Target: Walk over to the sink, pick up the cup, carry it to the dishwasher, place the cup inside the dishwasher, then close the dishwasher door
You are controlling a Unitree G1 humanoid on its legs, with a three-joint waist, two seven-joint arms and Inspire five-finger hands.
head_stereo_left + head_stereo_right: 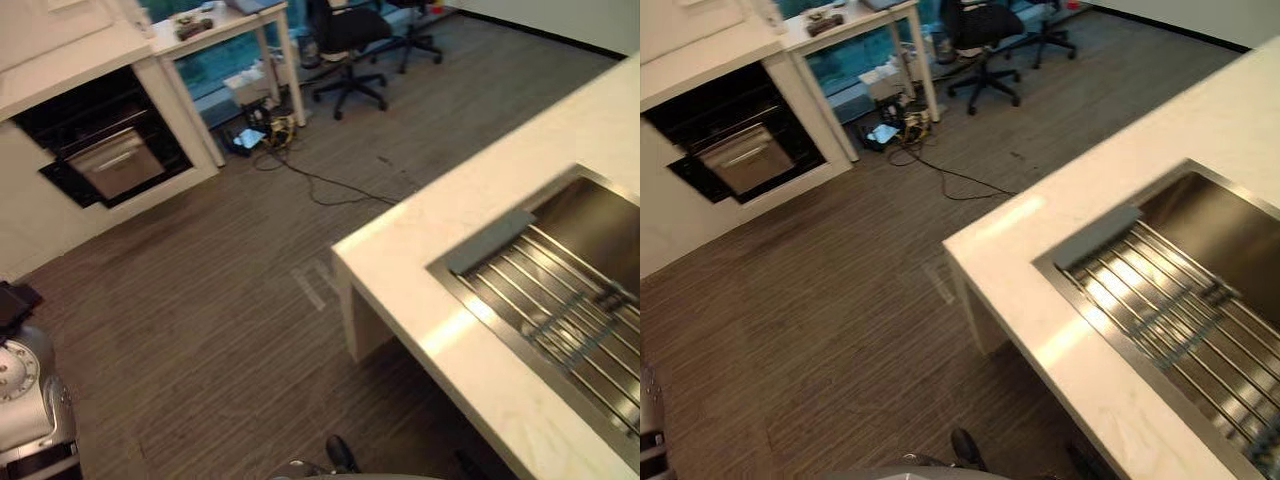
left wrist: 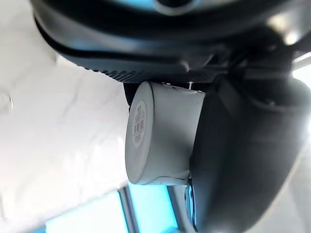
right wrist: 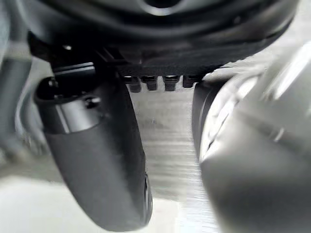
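Sink (image 1: 590,215): near right in the counter (image 1: 470,200), rack (image 1: 560,300) laid across it for draining
Cup: in the left hand
Dishwasher (image 1: 115,160): far left, open, ready to receive
Left hand (image 2: 170,43), right hand (image 3: 160,39): both moving; left grips the cup, right open and empty

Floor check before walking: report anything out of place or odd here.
A tangle of cables lies on the floor beside the white table, one cable trailing out across the floor toward the counter. The dishwasher stands open. Nothing looks spilled or broken.
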